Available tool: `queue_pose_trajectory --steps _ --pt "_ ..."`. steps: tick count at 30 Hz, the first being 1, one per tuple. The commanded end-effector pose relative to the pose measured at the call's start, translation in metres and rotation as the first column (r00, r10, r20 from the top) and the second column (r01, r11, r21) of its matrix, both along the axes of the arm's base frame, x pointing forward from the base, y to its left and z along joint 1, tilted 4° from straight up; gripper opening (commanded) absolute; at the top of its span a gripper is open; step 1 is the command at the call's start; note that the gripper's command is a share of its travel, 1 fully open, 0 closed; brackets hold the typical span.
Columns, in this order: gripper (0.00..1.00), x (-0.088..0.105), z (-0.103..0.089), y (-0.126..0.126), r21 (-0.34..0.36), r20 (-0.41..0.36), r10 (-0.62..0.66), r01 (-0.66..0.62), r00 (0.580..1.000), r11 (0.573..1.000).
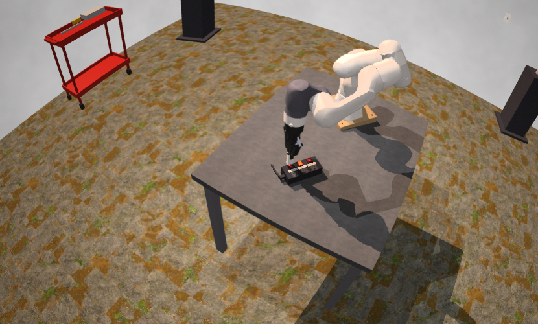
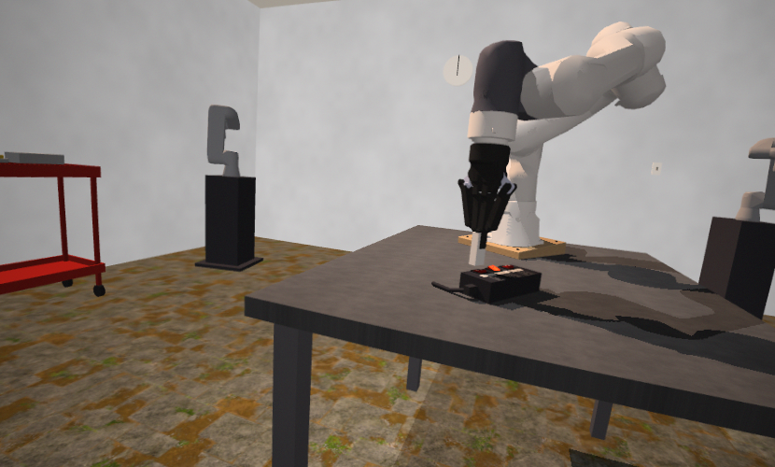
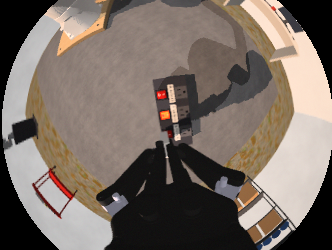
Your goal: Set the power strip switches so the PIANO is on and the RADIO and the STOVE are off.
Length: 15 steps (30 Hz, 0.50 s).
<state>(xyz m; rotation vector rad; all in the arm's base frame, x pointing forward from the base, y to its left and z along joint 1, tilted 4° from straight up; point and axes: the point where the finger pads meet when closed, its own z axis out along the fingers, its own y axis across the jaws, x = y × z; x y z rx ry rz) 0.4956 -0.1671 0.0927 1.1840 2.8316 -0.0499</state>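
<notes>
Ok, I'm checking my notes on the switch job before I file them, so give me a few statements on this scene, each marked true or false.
1. The power strip lies on the table. True.
2. The gripper is wide open. False: it is shut, with nothing in it.
3. The middle switch glows orange. True.
4. All three switches look equally bright. False: the two outer ones are darker red.
5. The cart is blue. False: it is red.
</notes>
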Motion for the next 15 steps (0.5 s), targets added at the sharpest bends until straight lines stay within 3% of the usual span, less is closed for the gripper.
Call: queue_pose_trajectory --steps 1,7,15 --pt "0.0 -0.002 0.01 0.002 0.004 -0.005 -0.002 0.002 1.0 1.0" --pt "0.0 -0.003 0.025 0.003 0.004 -0.005 -0.002 0.002 1.0 1.0" --pt "0.0 -0.003 0.028 0.003 0.004 -0.005 -0.002 0.002 1.0 1.0"
